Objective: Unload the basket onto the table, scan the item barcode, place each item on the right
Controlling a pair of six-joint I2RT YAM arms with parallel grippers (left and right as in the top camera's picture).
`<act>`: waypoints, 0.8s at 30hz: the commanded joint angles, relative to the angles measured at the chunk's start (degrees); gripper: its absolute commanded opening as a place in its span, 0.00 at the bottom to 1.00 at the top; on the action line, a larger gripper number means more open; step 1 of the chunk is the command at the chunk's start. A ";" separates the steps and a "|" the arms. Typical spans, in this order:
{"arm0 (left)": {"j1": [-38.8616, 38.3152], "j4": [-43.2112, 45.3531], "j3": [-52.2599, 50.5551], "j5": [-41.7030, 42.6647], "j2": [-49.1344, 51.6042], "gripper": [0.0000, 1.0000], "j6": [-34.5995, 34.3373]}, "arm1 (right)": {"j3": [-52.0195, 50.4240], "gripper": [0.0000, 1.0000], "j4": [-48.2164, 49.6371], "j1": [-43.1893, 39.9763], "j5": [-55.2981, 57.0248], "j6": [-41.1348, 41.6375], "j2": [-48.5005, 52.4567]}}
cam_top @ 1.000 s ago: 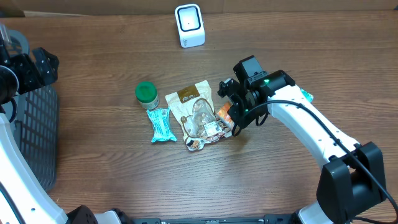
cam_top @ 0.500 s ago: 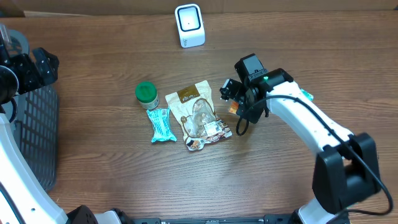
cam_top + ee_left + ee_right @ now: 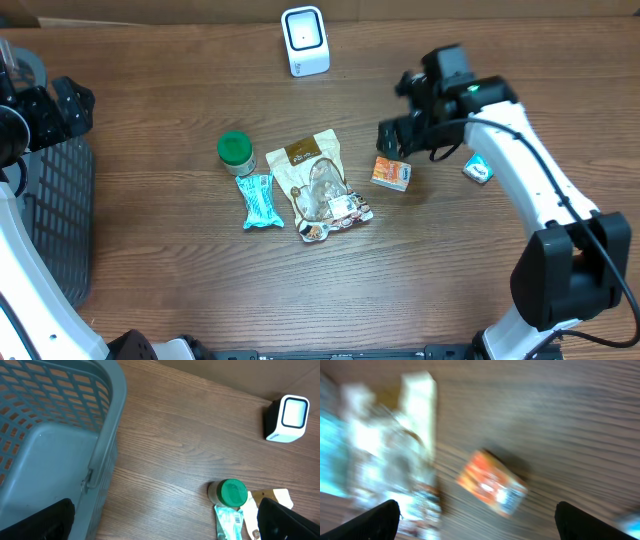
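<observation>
Letting go a moment ago, the right fingers (image 3: 393,135) now hang wide open and empty over the orange box (image 3: 391,173). It lies back on the tabletop (image 3: 200,290), well apart from the scanner (image 3: 305,40), so probably still unscanned. The left fingers (image 3: 287,519) gape empty too.

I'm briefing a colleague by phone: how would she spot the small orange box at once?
From the white scanner at the wooden table's far edge, come down to the packets mid-table. Just right of the tan pouch, apart from it, lies the small orange cardboard box. It alone is orange and hard-edged; its neighbours are soft packets.
</observation>
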 commanded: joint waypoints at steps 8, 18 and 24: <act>-0.07 -0.02 0.17 0.83 0.24 0.99 -0.76 | -3.80 0.30 10.84 5.18 3.06 41.90 0.20; -0.07 -0.02 0.17 0.83 0.24 0.99 -0.79 | -10.32 0.20 20.98 10.69 21.84 61.68 1.29; -0.07 -0.02 0.17 0.83 0.24 1.00 -0.76 | -11.39 0.20 21.99 10.67 24.28 62.77 4.46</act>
